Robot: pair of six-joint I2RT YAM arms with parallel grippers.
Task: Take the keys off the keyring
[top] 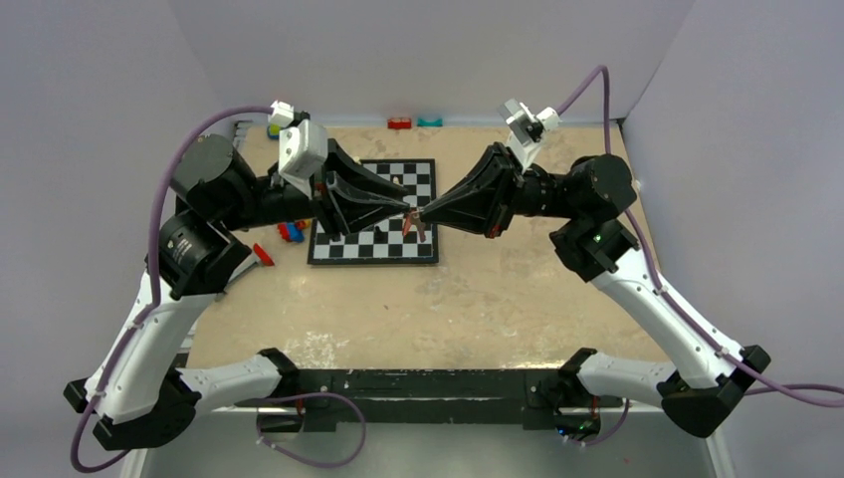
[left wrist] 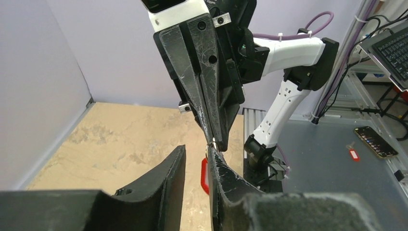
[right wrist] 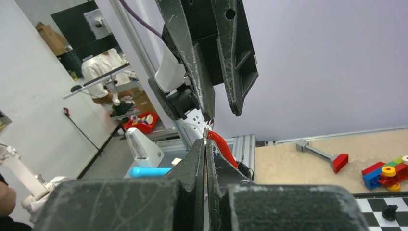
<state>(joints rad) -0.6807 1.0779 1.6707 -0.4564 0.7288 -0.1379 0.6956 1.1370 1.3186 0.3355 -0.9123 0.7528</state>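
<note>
My two grippers meet tip to tip in the air above the chessboard [top: 373, 244]. My right gripper [top: 422, 212] is shut on a small metal keyring [right wrist: 208, 126]. It also shows in the left wrist view [left wrist: 211, 137]. A red key [top: 419, 228] hangs from the ring; it shows in the left wrist view [left wrist: 204, 174] and the right wrist view [right wrist: 222, 144]. My left gripper [left wrist: 197, 151] is open, with a clear gap between its jaws. One of its fingertips [left wrist: 215, 155] touches the keyring [left wrist: 210, 147]. Another key, grey-brown, hangs beside the red one.
The black-and-white chessboard lies mid-table. Coloured toy bricks [top: 291, 232] and a grey tool with a red tip [top: 261, 255] lie to its left. Small red [top: 400, 123] and teal [top: 430, 121] pieces sit at the back edge. A black pawn [right wrist: 388, 211] stands on the board.
</note>
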